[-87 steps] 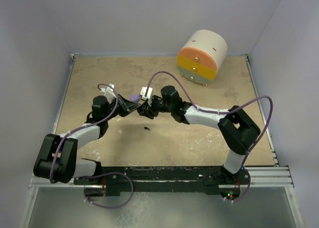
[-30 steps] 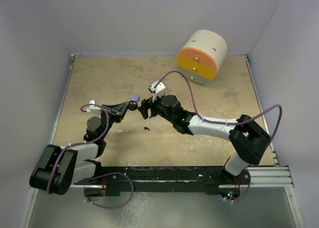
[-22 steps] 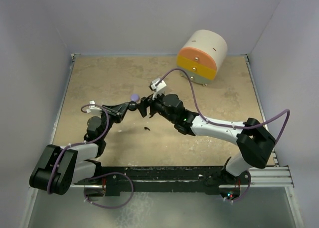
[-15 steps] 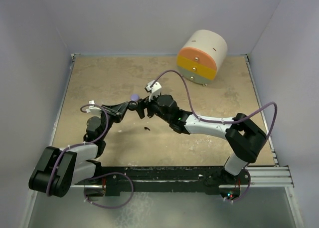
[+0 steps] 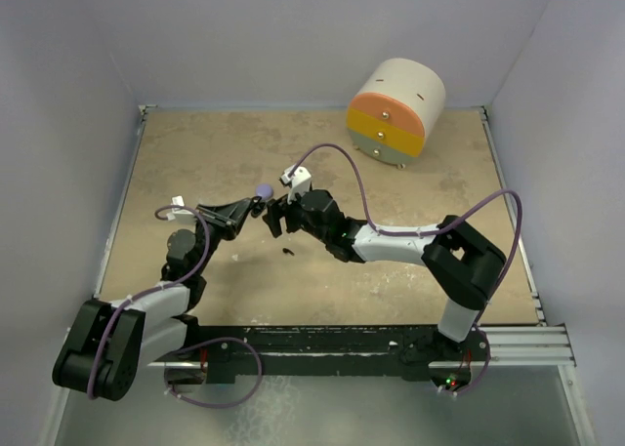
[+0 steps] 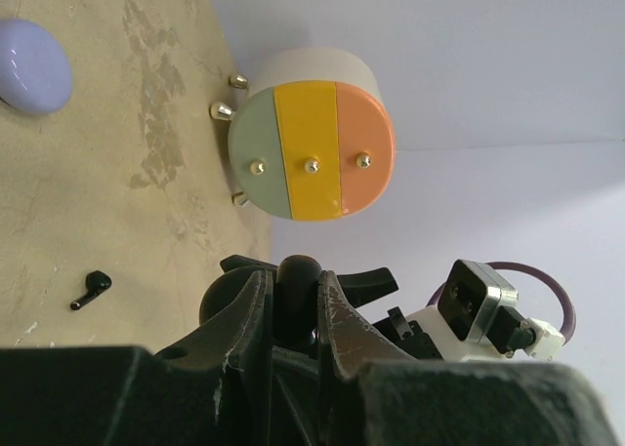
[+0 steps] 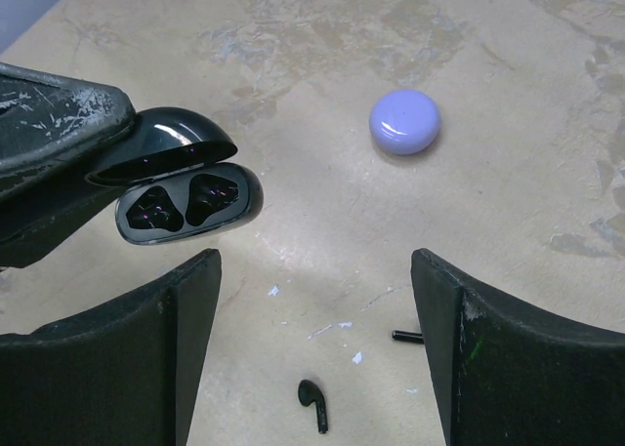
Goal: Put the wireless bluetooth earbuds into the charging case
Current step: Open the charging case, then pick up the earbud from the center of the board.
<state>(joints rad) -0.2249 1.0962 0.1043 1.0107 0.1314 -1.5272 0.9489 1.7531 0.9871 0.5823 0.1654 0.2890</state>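
Observation:
My left gripper (image 5: 252, 206) is shut on a black charging case (image 6: 299, 282), held above the table. In the right wrist view the case (image 7: 186, 208) hangs with its lid up and two empty sockets showing. Just right of it my right gripper (image 5: 274, 218) stands open with nothing between its fingers (image 7: 314, 270). One black earbud (image 7: 312, 404) lies on the table below the right gripper, and it also shows in the top view (image 5: 286, 251). Beside the right finger lies a second black earbud (image 7: 406, 337), partly hidden.
A closed lavender round puck (image 5: 263, 190) lies on the table just beyond the grippers. A round cream drawer unit (image 5: 394, 112) with orange, yellow and green fronts stands at the back right. White walls enclose the table on three sides.
The right gripper has slid left, closer to the held case, and its elbow has swung. The left gripper holds the case in nearly the same spot.

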